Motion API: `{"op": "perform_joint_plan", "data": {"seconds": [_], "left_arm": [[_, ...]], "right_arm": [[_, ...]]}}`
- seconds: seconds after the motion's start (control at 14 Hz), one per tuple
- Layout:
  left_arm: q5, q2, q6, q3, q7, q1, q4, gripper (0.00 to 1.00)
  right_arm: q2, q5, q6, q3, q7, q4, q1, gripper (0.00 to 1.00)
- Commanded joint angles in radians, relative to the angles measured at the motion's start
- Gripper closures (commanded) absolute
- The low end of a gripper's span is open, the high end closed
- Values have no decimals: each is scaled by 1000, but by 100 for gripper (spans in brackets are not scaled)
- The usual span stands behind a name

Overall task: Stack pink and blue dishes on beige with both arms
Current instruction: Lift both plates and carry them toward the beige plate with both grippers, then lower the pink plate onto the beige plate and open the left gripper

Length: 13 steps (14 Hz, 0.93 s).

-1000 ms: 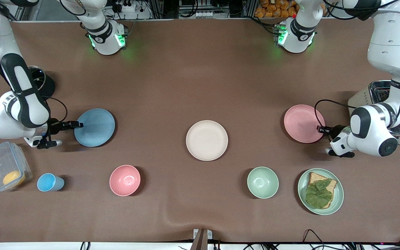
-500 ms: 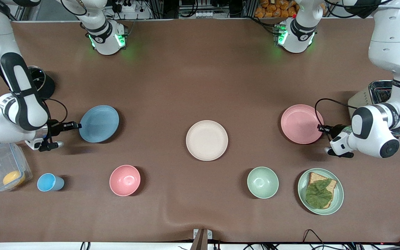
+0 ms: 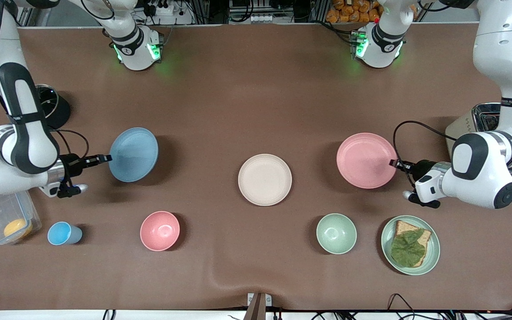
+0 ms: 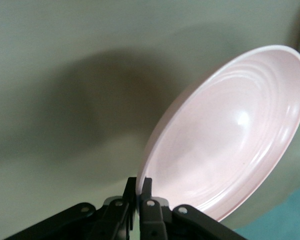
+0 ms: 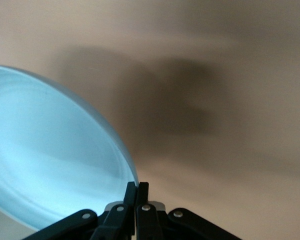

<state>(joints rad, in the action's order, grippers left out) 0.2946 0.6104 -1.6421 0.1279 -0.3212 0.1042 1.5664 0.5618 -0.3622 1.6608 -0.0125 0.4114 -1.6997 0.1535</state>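
The pale pink plate (image 3: pixel 365 160) hangs tilted above the table toward the left arm's end, casting a shadow below. My left gripper (image 3: pixel 394 163) is shut on its rim; the left wrist view shows the pink plate (image 4: pixel 230 135) pinched between the left gripper's (image 4: pixel 139 182) jaws. The light blue plate (image 3: pixel 134 154) hangs tilted above the table toward the right arm's end, with my right gripper (image 3: pixel 107 157) shut on its edge. The right wrist view shows the blue plate (image 5: pixel 50 160) clamped in the right gripper (image 5: pixel 136 187). The beige plate (image 3: pixel 265 179) lies flat and bare mid-table between them.
Nearer the front camera stand a blue cup (image 3: pixel 62 234), a deep pink bowl (image 3: pixel 160 230), a green bowl (image 3: pixel 336 233) and a green plate (image 3: pixel 434 255) with toast and a leaf. A clear lidded box (image 3: pixel 5 218) sits beneath the right arm. A metal appliance (image 3: pixel 482 120) stands by the left arm.
Both plates have risen off the table, tilted up and shifted toward the beige plate, carried by the grippers pinching their rims. The pink plate has travelled farther than the blue one.
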Motion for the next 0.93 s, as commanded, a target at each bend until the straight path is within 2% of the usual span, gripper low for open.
{"op": "perform_joint_plan", "data": {"seconds": [0.0,0.14,0.29,0.43,0.64,0.86], "left_arm": [[119,6,16,42,2,-18,-25,100],[115,19,-19,47,91,-111,-75,100],[101,26,-62,44,160,-167,-75,100],[100,45,-90,45,166,-175,-74,100],[103,87,-229,45,175,-237,-63,100],[115,130,-323,50,275,-282,-77,100]], "right_arm": [[4,-81,-39,6,-176,72,-136,100],[7,-121,-33,6,-300,101,-250,100],[7,-152,-29,6,-390,136,-305,100],[7,-153,-36,6,-416,160,-316,100],[7,-150,-41,6,-381,160,-293,100],[6,-150,-44,8,-347,160,-269,100]]}}
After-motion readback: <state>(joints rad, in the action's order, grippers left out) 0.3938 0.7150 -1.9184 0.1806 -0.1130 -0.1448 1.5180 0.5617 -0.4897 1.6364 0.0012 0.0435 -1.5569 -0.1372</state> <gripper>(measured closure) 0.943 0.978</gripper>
